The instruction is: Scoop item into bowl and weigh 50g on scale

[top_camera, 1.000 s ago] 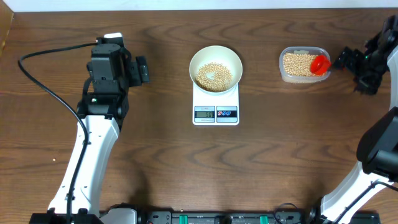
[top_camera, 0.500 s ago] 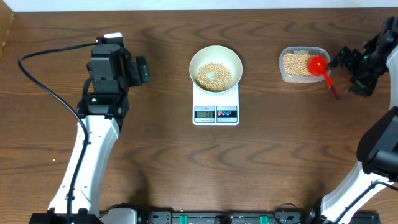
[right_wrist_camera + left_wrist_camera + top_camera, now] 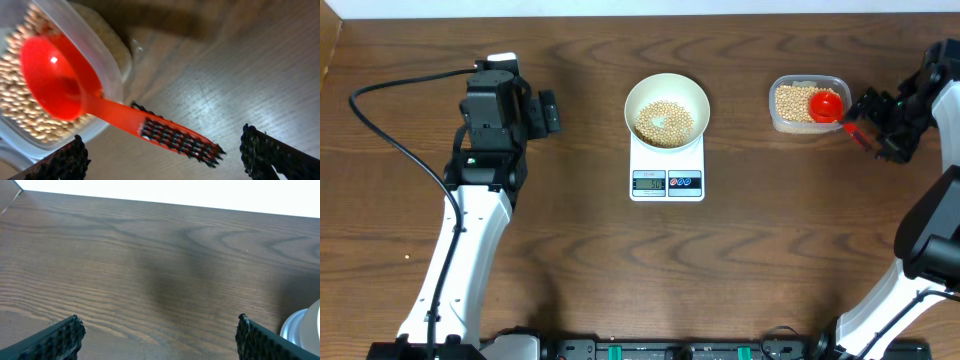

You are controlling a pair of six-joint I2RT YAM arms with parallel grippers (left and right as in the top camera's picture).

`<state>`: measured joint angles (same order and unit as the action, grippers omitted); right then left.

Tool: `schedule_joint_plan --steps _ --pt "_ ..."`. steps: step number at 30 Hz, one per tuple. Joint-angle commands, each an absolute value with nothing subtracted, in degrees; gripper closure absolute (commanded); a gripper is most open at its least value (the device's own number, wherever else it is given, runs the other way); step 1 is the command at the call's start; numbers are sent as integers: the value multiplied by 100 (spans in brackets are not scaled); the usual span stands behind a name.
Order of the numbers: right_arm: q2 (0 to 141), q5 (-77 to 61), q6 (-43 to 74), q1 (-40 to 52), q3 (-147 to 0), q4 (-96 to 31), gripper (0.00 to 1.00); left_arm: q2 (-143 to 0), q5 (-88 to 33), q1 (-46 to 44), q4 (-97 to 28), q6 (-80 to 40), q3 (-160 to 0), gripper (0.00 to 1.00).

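Bright, even light; soft shadow on the table (image 3: 165, 285) at left wrist, white glare at right wrist.

- The left arm (image 3: 455, 255) is showing a white link under a boxy black wrist.
- A black cable (image 3: 395, 140) is trailing from it.
- The right arm (image 3: 920, 240) is wearing matching colours.
- The left hand (image 3: 157, 332) and right hand (image 3: 161, 139) are showing black ribbed pads (image 3: 57, 340).
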<state>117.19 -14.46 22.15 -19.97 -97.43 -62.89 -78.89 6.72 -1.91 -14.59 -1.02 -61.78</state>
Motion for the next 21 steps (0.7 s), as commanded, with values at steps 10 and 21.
schedule_joint_plan --steps 10,21 --pt "10162 -1977 1562 -2239 -10342 -6718 1 -7920 663 -167 -1455 -1 -6211 1" --pt "8246 -2587 871 -1949 -10339 -7159 1 -7920 663 -167 -1455 -1 -6211 1"
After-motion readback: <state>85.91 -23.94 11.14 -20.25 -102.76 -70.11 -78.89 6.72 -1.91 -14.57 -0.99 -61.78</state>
